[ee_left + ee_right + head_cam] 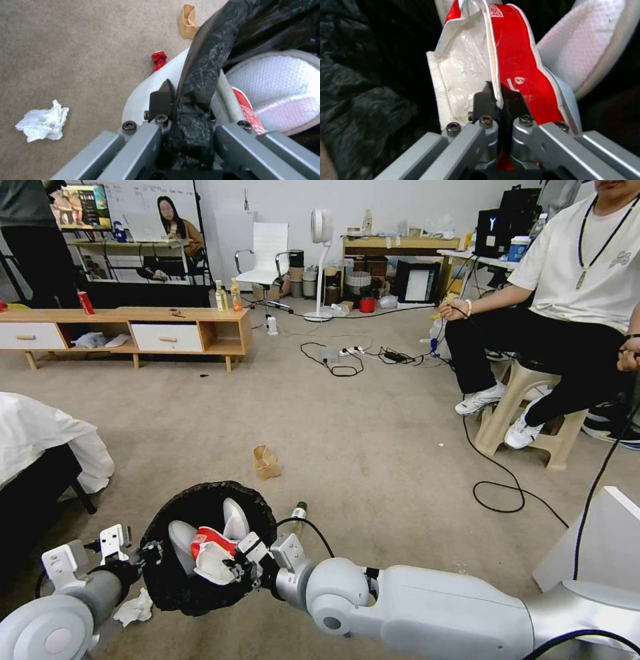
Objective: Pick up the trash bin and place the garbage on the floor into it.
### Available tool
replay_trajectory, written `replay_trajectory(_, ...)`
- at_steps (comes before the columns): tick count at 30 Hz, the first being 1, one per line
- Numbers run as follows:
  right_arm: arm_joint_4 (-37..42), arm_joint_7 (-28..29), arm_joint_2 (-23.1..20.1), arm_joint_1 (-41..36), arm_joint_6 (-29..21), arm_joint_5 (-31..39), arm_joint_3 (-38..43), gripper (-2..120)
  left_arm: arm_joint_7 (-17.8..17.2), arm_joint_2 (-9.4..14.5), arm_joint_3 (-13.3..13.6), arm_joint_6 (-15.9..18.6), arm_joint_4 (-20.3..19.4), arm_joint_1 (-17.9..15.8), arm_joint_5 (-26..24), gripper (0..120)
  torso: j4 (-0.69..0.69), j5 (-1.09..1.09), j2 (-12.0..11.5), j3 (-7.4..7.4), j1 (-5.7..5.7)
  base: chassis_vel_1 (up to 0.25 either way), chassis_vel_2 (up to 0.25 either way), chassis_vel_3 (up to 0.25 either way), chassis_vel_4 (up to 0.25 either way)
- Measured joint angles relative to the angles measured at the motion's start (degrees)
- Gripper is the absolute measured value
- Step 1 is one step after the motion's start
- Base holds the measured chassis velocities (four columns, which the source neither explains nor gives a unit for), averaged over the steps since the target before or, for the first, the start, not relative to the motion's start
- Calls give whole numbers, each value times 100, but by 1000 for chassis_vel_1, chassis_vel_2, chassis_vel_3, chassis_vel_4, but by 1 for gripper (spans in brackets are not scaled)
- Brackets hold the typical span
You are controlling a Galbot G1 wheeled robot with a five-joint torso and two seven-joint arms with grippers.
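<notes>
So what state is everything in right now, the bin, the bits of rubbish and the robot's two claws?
Small round white trash bin with black plastic liner: held by its rim, open.
Crushed red-and-white wrapper: pinched, inside the bin's mouth.
Left end effector: shut on the bin's rim.
Right end effector: shut on the wrapper.
Crumpled white tissue: on the carpet.
Tan paper bag: on the carpet, crumpled.
Clear bottle with green cap: lying on the carpet.
</notes>
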Motion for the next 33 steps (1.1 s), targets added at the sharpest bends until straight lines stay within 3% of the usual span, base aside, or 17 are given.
replay_trajectory(17, -141, 292, 179, -82, -227, 131, 53, 0, 22, -19, -5, 1, -18, 59, 29, 2, 0, 0, 0, 0, 0, 0, 0, 0, 0)
replay_trajectory(22, 22, 365, 76, -42, -233, 152, 133, 21, 28, -8, -7, -1, -6, 53, 32, 2, 0, 0, 0, 0, 0, 0, 0, 0, 0)
replay_trajectory(25, 74, 381, 29, -24, -233, 176, 164, 26, 30, -4, -7, -2, 13, 46, 32, 2, 0, 0, 0, 0, 0, 0, 0, 0, 0)
replay_trajectory(29, 251, 411, -156, 22, -238, 238, 254, 46, 31, 12, -6, -2, 65, 26, 33, 2, 0, 0, 0, 0, 0, 0, 0, 0, 0)
replay_trajectory(32, 293, 421, -203, 33, -242, 255, 276, 53, 37, 16, -4, -3, 74, 21, 31, 2, 0, 0, 0, 0, 0, 0, 0, 0, 0)
replay_trajectory(33, 339, 424, -236, 38, -243, 266, 292, 61, 58, 17, 2, -3, 80, 18, 29, 2, 1, 0, 0, 0, 0, 0, 0, 0, 0)
